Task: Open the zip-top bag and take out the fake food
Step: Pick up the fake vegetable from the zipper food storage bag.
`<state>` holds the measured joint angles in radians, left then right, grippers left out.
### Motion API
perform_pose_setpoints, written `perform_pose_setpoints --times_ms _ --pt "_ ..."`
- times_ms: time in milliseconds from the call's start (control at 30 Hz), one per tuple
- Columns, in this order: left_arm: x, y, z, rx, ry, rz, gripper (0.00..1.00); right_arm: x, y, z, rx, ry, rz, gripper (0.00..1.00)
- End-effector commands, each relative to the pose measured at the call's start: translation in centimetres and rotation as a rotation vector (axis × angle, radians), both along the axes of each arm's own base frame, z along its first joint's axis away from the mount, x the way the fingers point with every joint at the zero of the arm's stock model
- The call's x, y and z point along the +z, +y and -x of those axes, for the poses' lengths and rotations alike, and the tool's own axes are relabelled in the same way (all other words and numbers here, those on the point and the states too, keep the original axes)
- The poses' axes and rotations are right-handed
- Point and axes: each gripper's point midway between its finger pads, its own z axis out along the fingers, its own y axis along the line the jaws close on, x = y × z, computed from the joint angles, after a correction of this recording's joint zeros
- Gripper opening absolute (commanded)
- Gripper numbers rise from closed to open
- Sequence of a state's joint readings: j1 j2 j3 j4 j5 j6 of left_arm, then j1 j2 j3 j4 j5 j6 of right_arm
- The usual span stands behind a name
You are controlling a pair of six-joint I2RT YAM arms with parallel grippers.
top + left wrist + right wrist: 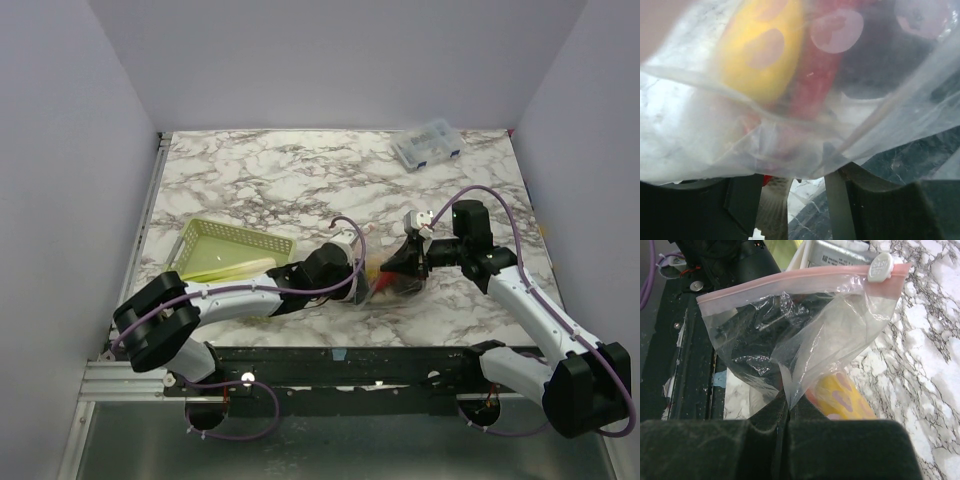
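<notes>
The zip-top bag (pixel 384 284) lies near the table's front centre, between my two grippers. In the right wrist view the bag (pixel 830 335) stands up, its pinkish zip strip (pixel 790 280) on top and closed, with a white slider (pixel 881 266) at the right end. My right gripper (pixel 788 409) is shut on a pinch of the bag's film. A yellow toy piece (pixel 842 397) shows inside. My left gripper (pixel 807 175) has its fingers apart under the bag (pixel 700 125), and its tips are hidden by the film. The yellow piece (pixel 762 47), red chili (pixel 812 75) and dark maroon ball (pixel 880 55) show through.
A pale green mesh basket (pixel 225 250) sits behind the left arm, partly under it. A small clear compartment box (pixel 428 145) stands at the back right. The table's black front rail (pixel 685 365) runs just behind the bag in the right wrist view.
</notes>
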<state>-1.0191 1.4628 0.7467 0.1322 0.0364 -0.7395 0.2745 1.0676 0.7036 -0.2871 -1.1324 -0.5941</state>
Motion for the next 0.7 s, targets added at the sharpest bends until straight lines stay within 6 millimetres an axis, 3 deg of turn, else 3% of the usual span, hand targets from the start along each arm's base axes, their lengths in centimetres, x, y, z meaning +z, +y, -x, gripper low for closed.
perform_pose_setpoints --times_ms 0,433,667 --pt "-1.0 -0.1 -0.1 -0.017 -0.016 -0.067 0.51 0.2 0.0 0.7 0.022 0.011 -0.021 0.00" --pt "-3.0 -0.2 0.2 -0.060 -0.013 -0.122 0.56 0.0 0.0 0.6 0.022 0.018 -0.020 0.00" --pt "-4.5 0.3 -1.1 0.026 -0.016 -0.165 0.53 -0.2 0.1 0.6 0.026 0.026 -0.020 0.00"
